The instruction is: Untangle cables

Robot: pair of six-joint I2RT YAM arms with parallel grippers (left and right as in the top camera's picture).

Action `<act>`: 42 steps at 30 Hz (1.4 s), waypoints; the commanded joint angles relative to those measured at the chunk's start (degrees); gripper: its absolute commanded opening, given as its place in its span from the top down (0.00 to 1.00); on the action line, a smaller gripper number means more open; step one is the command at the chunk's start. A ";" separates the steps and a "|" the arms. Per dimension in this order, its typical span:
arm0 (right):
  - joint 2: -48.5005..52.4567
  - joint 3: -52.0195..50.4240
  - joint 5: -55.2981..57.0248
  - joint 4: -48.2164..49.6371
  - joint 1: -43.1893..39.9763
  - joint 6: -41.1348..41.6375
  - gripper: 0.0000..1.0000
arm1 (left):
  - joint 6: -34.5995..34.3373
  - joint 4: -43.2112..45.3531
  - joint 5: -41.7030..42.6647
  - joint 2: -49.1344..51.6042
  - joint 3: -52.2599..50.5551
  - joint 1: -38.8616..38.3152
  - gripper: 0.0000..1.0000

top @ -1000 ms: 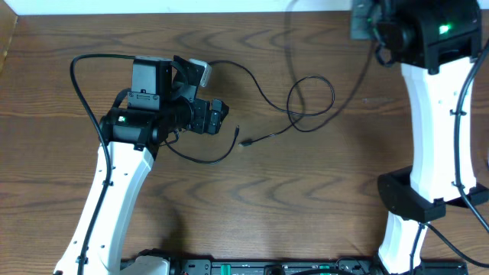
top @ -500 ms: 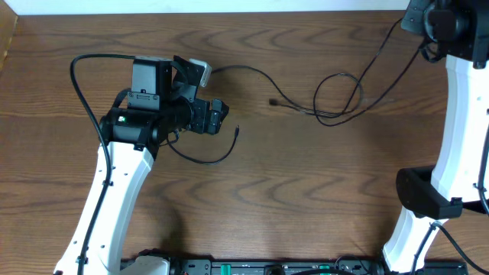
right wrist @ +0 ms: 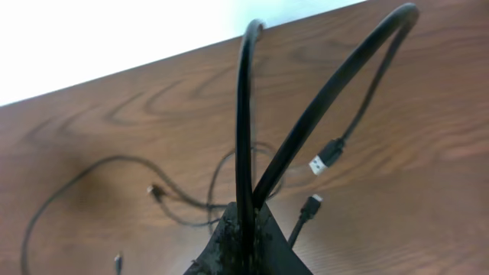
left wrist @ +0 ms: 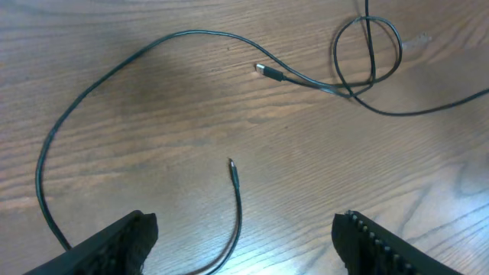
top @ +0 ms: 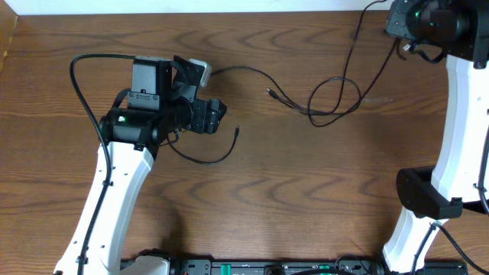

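Observation:
Thin black cables lie on the wooden table. One long cable (top: 252,72) runs from beside my left arm to a loop (top: 335,98), then rises toward my right gripper (top: 399,30). Its small plug (top: 271,93) lies just left of the loop. A short curved cable (left wrist: 238,206) ends in a plug tip (left wrist: 231,163) and lies well below my left gripper (left wrist: 246,220), which stands open and high over the table without touching it. My right gripper (right wrist: 246,218) is shut on two black cable strands (right wrist: 243,114). Two plugs (right wrist: 327,156) dangle beside it.
The table's back edge (top: 229,11) meets a white wall. My left arm's own thick black cable (top: 76,65) arches at the far left. The right arm's white column (top: 451,130) stands along the right side, and electronics (top: 252,267) line the front edge.
My right gripper has carried its cables a little to the right, dragging the loop and the small plug rightward across the table. The left arm stayed put, and its jaws narrowed a little.

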 commanded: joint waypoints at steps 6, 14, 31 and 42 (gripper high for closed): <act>1.18 -6.16 -10.69 2.29 6.14 -14.21 0.99 | -0.22 0.04 -0.09 -0.11 0.37 -0.13 0.21; 1.64 -18.05 -15.02 9.88 14.64 -22.27 0.99 | -0.22 0.02 -0.11 -0.11 0.37 -0.13 0.21; 1.64 -35.43 -8.39 14.60 20.48 -24.96 0.99 | -0.20 0.02 -0.11 -0.11 0.37 -0.13 0.21; 1.64 -35.41 -25.14 13.84 21.51 -40.06 0.26 | -0.20 0.02 -0.11 -0.11 0.37 -0.13 0.19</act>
